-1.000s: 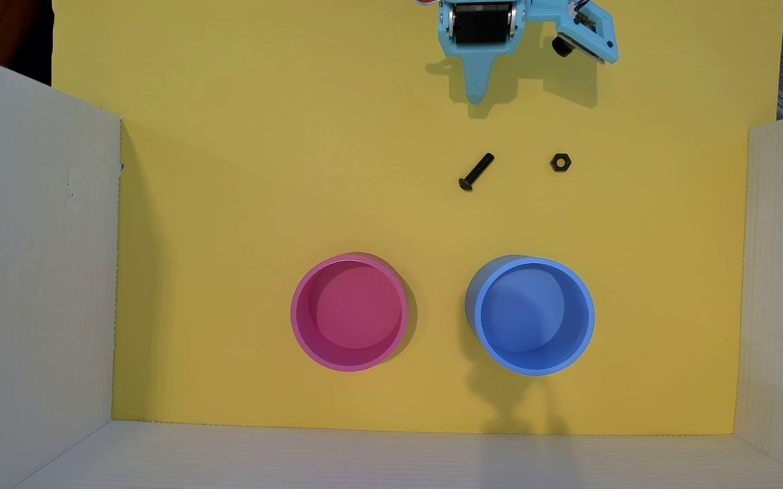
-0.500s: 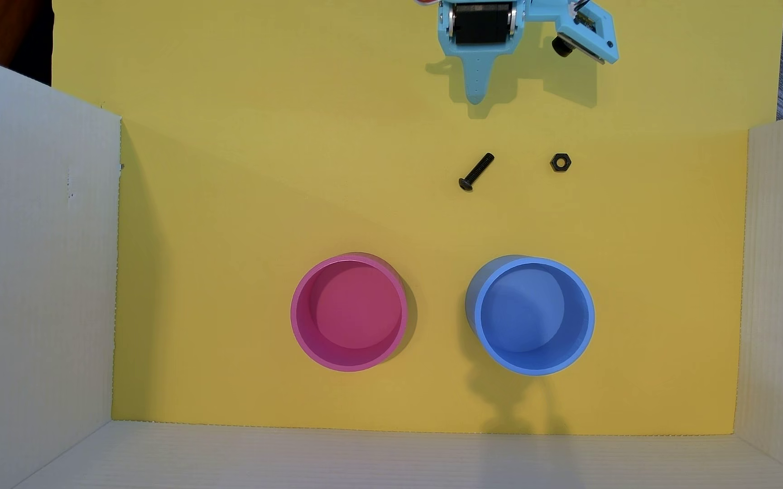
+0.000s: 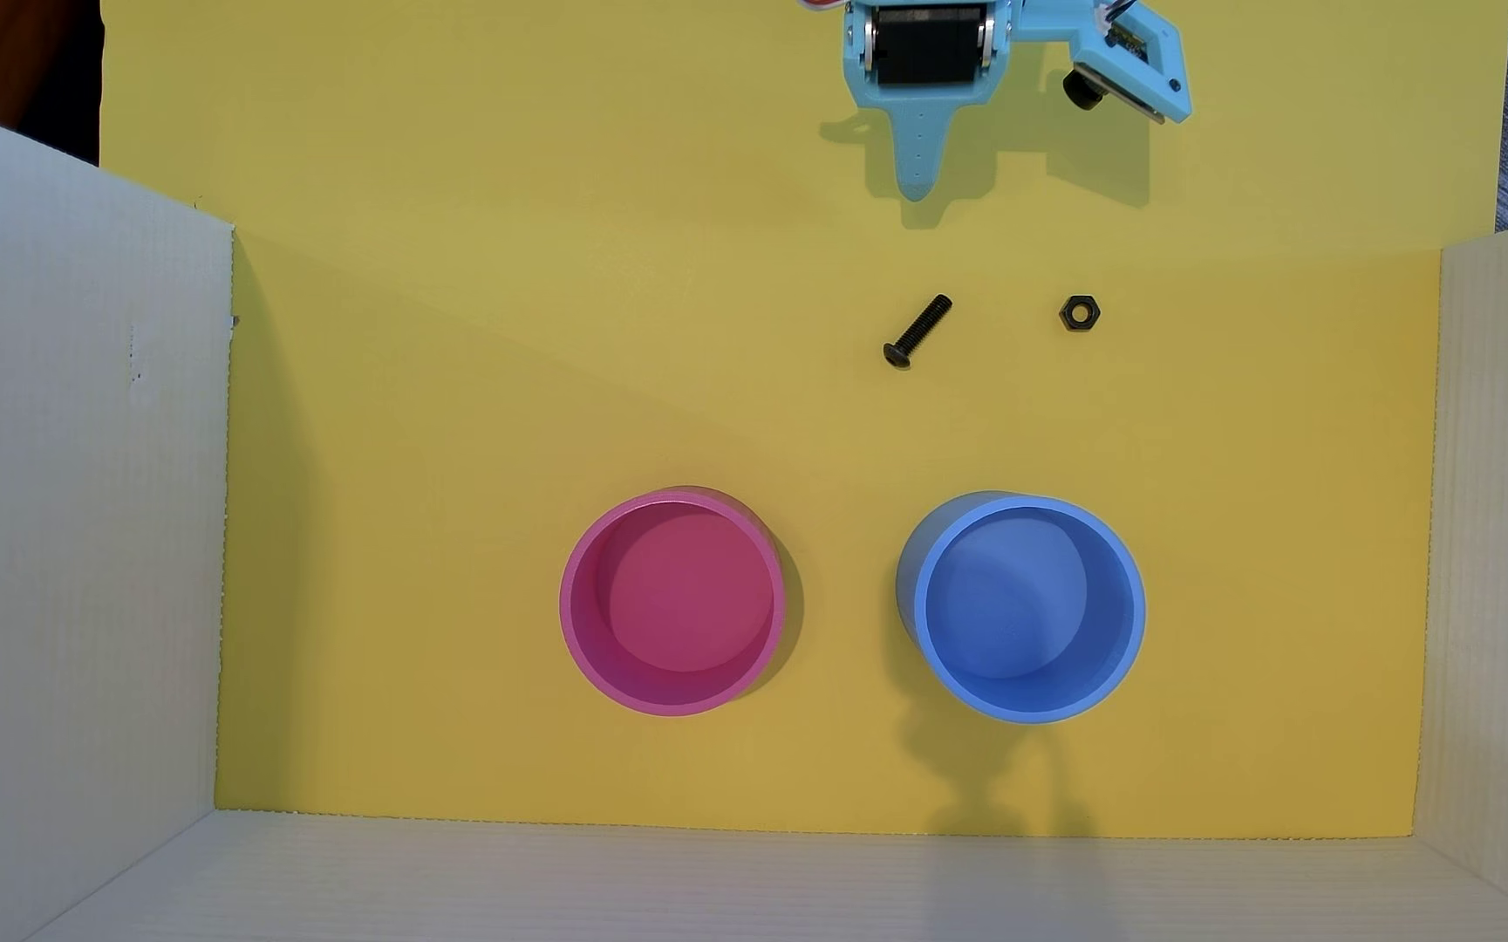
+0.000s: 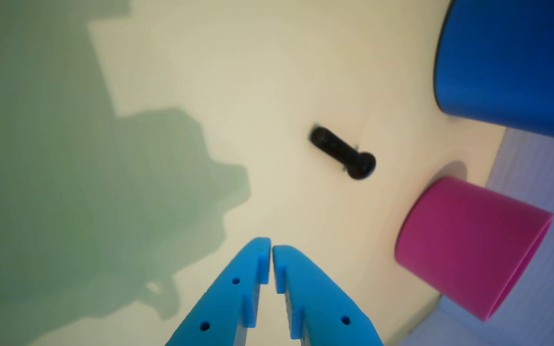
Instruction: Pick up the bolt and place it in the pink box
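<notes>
The bolt is a small black screw lying flat on the yellow floor, head toward the cups; it also shows in the wrist view. The pink box is a round magenta cup, upright and empty, at the lower middle of the overhead view, and at the right in the wrist view. My light blue gripper hangs at the top, apart from the bolt. In the wrist view the gripper has its fingertips together and holds nothing.
A black hexagonal nut lies to the right of the bolt. A blue round cup stands to the right of the pink one; it also shows in the wrist view. White cardboard walls enclose the yellow floor on three sides.
</notes>
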Robot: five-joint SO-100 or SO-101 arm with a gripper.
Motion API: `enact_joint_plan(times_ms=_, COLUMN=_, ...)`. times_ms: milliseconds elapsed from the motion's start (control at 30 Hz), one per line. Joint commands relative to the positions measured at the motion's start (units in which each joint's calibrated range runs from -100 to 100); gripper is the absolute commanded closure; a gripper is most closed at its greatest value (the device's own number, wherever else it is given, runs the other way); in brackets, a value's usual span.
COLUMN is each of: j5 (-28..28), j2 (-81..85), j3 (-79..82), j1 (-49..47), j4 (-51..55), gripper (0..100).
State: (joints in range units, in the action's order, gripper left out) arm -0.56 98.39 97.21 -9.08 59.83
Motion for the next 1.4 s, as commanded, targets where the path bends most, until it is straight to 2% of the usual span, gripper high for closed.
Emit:
enact_joint_plan(times_ms=0, j5=-0.19, j2=0.26, j3=-0.74, j1=-0.19, j4=-0.41, gripper=99)
enact_joint_plan(times_ms=900, j5=-0.14, j2=0.18, j3=-1.46, j1=0.62, j4=-0.58, gripper=99)
enact_joint_plan(times_ms=1067, j5=-0.14, j2=-0.66, j3=-5.44, j1=1.35, j4=0.10, gripper=98)
enact_joint_plan(times_ms=1233, j5=0.38, j2=-1.42, j3=-17.83, j1=5.32, j4=0.27, gripper=98)
enact_joint_plan(times_ms=1367, j5=0.33, j2=-11.02, j3=-28.78, j1=5.77, j4=0.27, gripper=98)
